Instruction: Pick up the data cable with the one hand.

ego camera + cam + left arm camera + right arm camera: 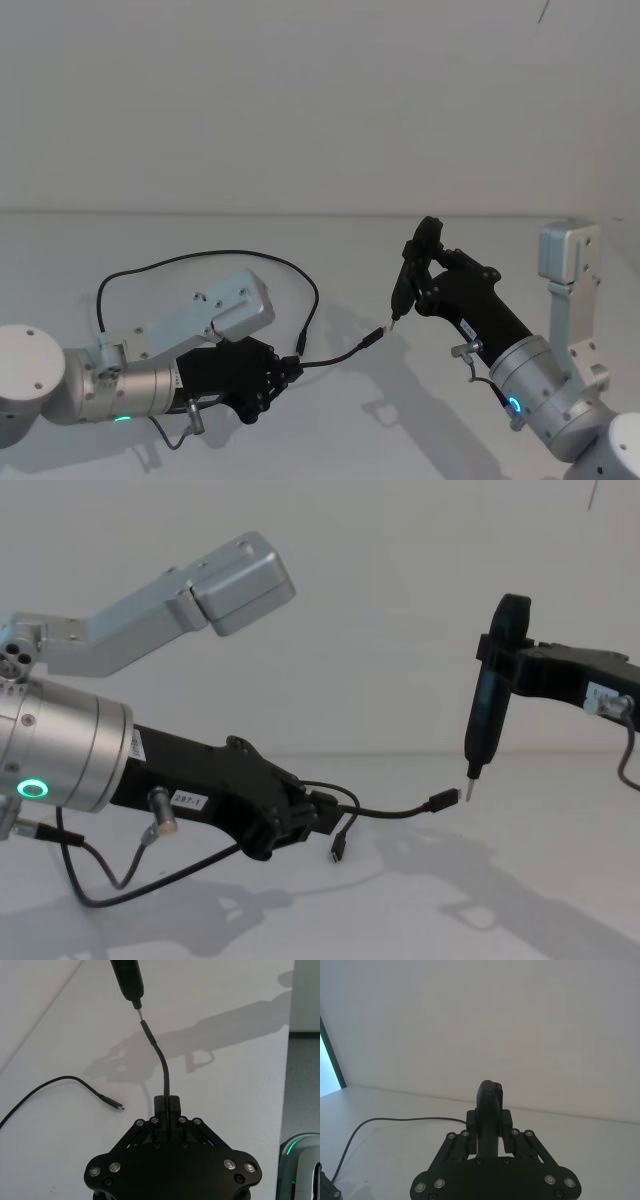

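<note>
Data cable [200, 262] clamped in the left gripper [285, 375], one plug lifted off the white table [330, 235].

Left gripper's jaws clenched on the cable a little way behind the raised plug [446, 799], gripped in the chest view at [318, 813]; from there, arcing forward through the air to end just beside the metal tip of the pen-like tool [487, 708], a small gap between plug and tip. Behind the left gripper, looping in a wide curve over the table and back, with the other plug [116, 1105] lying on the table close beside the left gripper's jaws. Right gripper [420, 275] raised well to the right of the left gripper, jaws closed around the pen-like tool, point aimed down at the lifted plug.
</note>
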{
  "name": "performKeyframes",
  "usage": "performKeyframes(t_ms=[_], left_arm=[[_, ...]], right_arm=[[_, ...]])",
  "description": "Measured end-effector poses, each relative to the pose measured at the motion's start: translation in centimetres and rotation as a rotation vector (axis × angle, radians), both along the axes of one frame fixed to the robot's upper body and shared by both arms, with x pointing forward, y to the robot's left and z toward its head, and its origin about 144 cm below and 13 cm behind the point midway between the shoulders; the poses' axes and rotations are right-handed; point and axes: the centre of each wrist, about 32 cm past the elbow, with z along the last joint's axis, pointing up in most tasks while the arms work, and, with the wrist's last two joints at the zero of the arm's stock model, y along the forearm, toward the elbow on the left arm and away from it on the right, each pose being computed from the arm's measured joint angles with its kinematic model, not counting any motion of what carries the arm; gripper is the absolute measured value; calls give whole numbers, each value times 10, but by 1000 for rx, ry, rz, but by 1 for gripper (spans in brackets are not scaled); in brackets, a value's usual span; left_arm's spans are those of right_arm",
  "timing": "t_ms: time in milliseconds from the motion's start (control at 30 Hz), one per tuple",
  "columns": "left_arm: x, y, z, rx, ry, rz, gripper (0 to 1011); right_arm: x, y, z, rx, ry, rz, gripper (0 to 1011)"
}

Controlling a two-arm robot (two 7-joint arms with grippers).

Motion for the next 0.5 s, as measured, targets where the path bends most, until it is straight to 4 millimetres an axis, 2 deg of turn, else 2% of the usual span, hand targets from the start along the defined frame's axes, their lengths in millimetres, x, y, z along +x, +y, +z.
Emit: performKeyframes(t_ms=[500], left_arm=[[0, 0, 0, 0, 0, 0, 38]], right_arm=[[1, 1, 2, 0, -4, 2, 279]])
